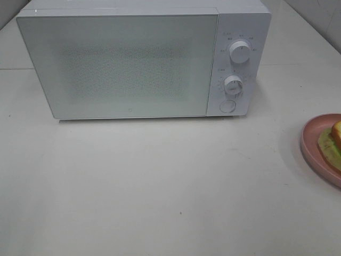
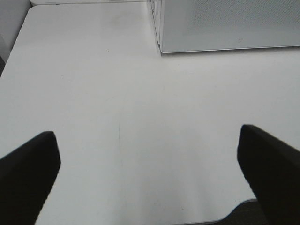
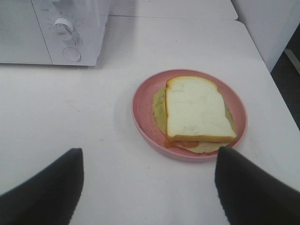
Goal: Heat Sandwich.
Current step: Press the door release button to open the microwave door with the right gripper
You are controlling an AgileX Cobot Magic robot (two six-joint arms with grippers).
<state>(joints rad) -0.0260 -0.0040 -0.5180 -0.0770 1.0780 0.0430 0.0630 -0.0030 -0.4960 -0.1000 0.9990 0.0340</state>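
Note:
The sandwich, white bread with an orange crust and light green filling, lies on a round pink plate. In the high view only a slice of the sandwich and plate shows at the right edge. The white microwave stands at the back with its door shut; it also shows in the left wrist view and the right wrist view. My right gripper is open, just short of the plate. My left gripper is open and empty over bare table, short of the microwave's left front corner. Neither gripper shows in the high view.
The microwave has two knobs and a round button on its right panel. The white table stretches in front of it. The table's edge runs close to the right of the plate.

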